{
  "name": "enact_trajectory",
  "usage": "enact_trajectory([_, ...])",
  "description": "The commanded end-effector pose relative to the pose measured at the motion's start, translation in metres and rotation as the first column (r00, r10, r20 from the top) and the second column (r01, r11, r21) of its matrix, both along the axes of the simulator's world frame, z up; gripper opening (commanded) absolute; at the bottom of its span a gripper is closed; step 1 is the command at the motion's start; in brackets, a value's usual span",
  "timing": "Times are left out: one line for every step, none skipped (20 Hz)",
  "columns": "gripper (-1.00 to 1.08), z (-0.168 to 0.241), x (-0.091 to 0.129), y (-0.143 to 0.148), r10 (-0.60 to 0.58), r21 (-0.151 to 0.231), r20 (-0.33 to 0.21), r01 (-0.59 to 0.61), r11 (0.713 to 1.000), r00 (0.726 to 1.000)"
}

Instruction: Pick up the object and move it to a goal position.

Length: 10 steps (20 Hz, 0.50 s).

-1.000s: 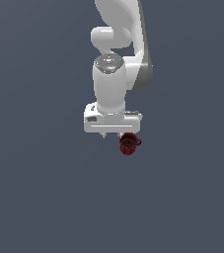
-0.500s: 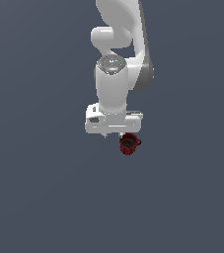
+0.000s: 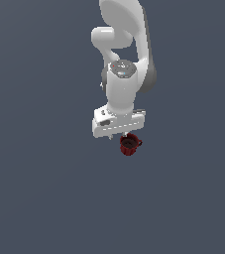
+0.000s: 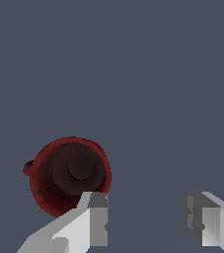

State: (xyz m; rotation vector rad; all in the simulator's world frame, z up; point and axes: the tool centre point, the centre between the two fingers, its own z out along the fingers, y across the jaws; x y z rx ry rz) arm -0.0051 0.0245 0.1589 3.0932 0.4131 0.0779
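The small dark red ribbed mug (image 3: 130,144) stands upright on the grey floor, its handle toward the exterior view's right. My gripper (image 4: 145,217) hangs just above it, pointing down. In the wrist view the mug (image 4: 66,175) shows its dark inside and lies outside the gap, beside one finger (image 4: 94,220) whose tip overlaps its rim. The other finger (image 4: 202,220) is far apart from it. The jaws stand wide open with nothing between them. In the exterior view the fingertips show below the white hand (image 3: 119,123).
The plain dark grey floor (image 3: 44,188) lies all around. The white arm (image 3: 126,44) rises behind the hand. No other object shows.
The hand and wrist have shifted a little toward the exterior view's right and slightly lower, closer over the mug. The mug has not moved.
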Motion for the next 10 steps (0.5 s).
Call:
enact_trajectory([0.28, -0.007, -0.006, 0.007, 0.093, -0.017, 0.001, -0.093, 0.996, 0.996])
enact_trajectory([0.28, -0.01, -0.009, 0.01, 0.134, -0.024, 0.001, -0.134, 0.991, 0.991])
enact_trajectory([0.28, -0.013, -0.011, 0.014, 0.175, -0.031, 0.001, -0.175, 0.984, 0.985])
enact_trajectory([0.28, -0.016, -0.014, 0.017, 0.217, -0.038, 0.0, -0.216, 0.976, 0.976])
enact_trajectory([0.28, -0.018, -0.017, 0.02, 0.258, -0.045, -0.001, -0.257, 0.965, 0.966])
enact_trajectory([0.28, -0.021, -0.02, 0.024, 0.298, -0.051, -0.002, -0.298, 0.953, 0.954])
enact_trajectory([0.28, -0.024, -0.023, 0.027, 0.339, -0.057, -0.003, -0.338, 0.939, 0.941])
enact_trajectory([0.28, -0.027, -0.026, 0.03, 0.379, -0.063, -0.005, -0.378, 0.924, 0.926])
enact_trajectory([0.28, -0.03, -0.029, 0.034, 0.418, -0.069, -0.007, -0.417, 0.906, 0.908])
enact_trajectory([0.28, -0.032, -0.032, 0.037, 0.456, -0.074, -0.01, -0.456, 0.887, 0.89])
